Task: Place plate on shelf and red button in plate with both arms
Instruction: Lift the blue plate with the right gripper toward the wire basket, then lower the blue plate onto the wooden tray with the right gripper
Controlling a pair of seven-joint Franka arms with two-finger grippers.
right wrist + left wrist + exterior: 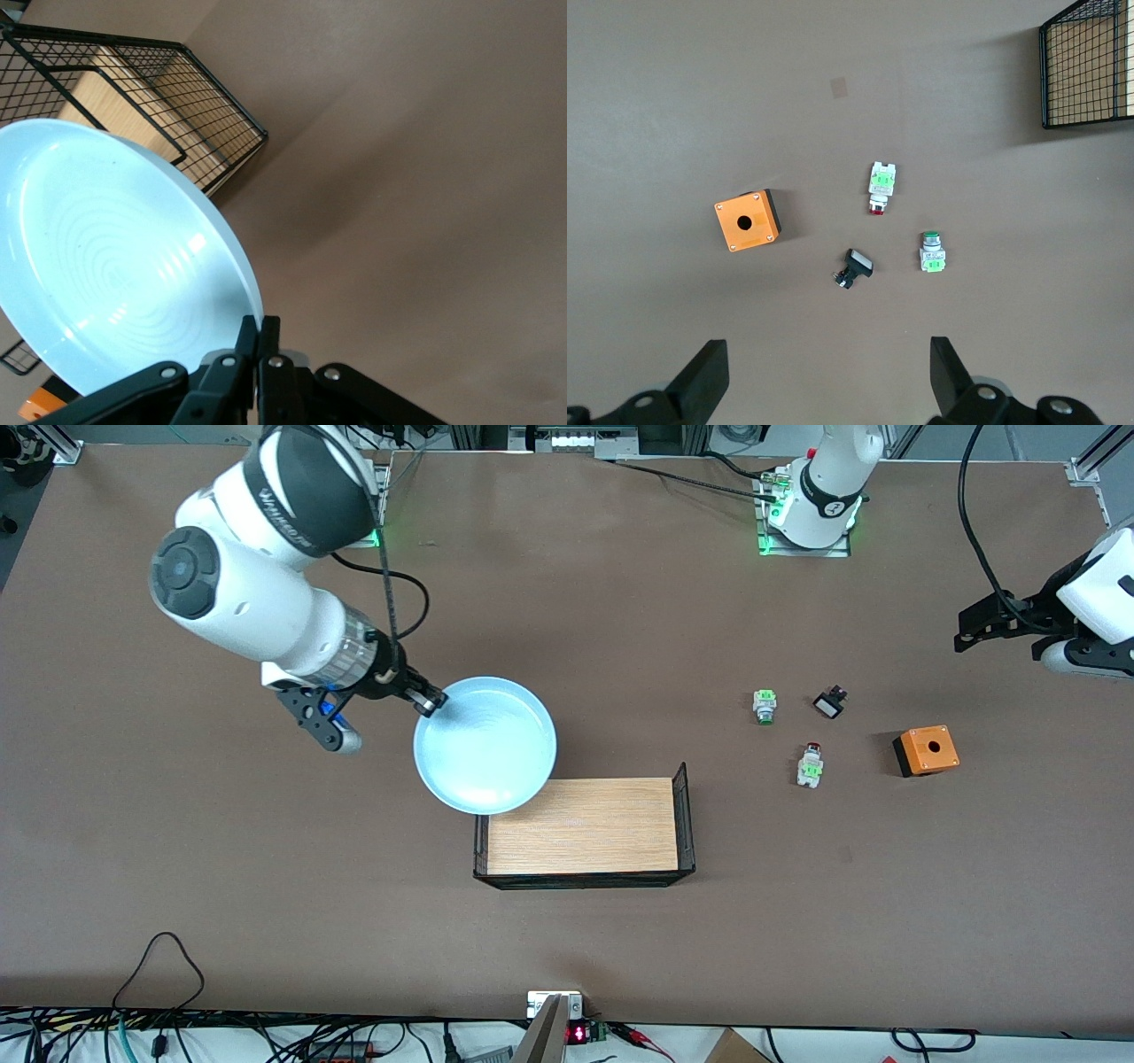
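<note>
My right gripper (431, 702) is shut on the rim of the pale light-blue plate (485, 744) and holds it in the air over the table, its edge over a corner of the wire-sided wooden tray (585, 828). The right wrist view shows the plate (115, 266) pinched at its rim by the gripper (263, 329). The red button (810, 765) lies on the table toward the left arm's end; it also shows in the left wrist view (880, 186). My left gripper (828, 372) is open and empty, high over the table above the small parts.
A green-capped switch (765, 707), a small black-and-white part (829, 704) and an orange box with a hole (926, 750) lie near the red button. The tray has black mesh walls (684, 815). Cables run along the table's near edge.
</note>
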